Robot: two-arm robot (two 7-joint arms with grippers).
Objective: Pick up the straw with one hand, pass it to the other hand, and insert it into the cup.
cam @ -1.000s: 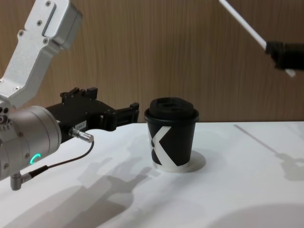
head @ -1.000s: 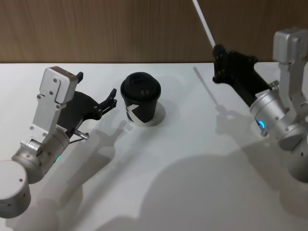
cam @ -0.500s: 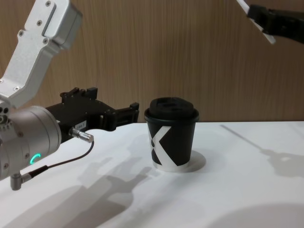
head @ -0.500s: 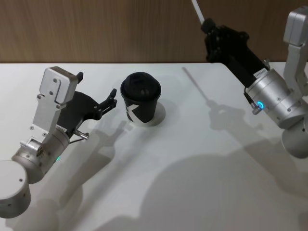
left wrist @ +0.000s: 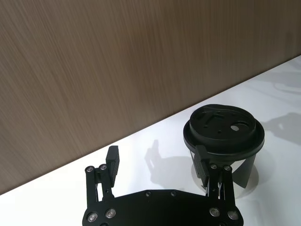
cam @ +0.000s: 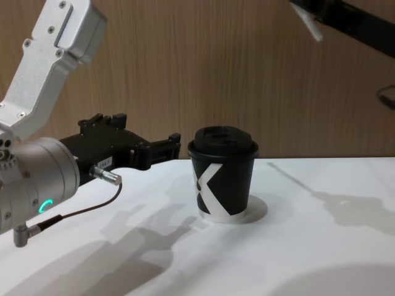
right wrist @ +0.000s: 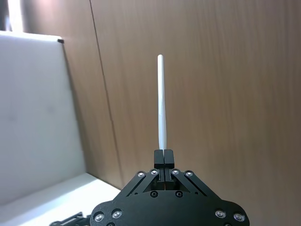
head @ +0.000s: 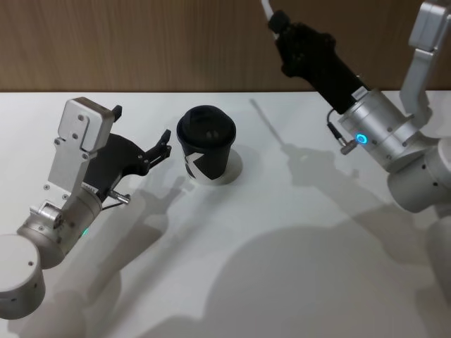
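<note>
White table top (head: 232,267) lies nearest, and from where I stand the count on and over it is short: two grippers, one cup, one straw.

Closest in is the left gripper (left wrist: 156,155), held low over the table on the robot's left side. Its two black fingers are spread wide with nothing between them, and they point toward the cup. In the left wrist view one finger crosses in front of the cup's side; in the head view that fingertip sits just beside the lid with a sliver of table showing between, so I would call them apart.

A little farther back stands the one cup (head: 206,144), black paper with a white K-shaped mark, upright on the table with its black domed lid on.

Beyond it and to the robot's right, the right gripper (right wrist: 163,155) hangs high above the table, well apart from the cup. Its two fingers are pressed together on the single white straw (right wrist: 162,103), pinching it near one end. The long part runs straight out past the fingertips, and in the chest view a short white stub pokes out below them. The straw is tilted and touches neither cup nor table.

Behind everything stands the brown wood-grain wall (head: 141,42).
</note>
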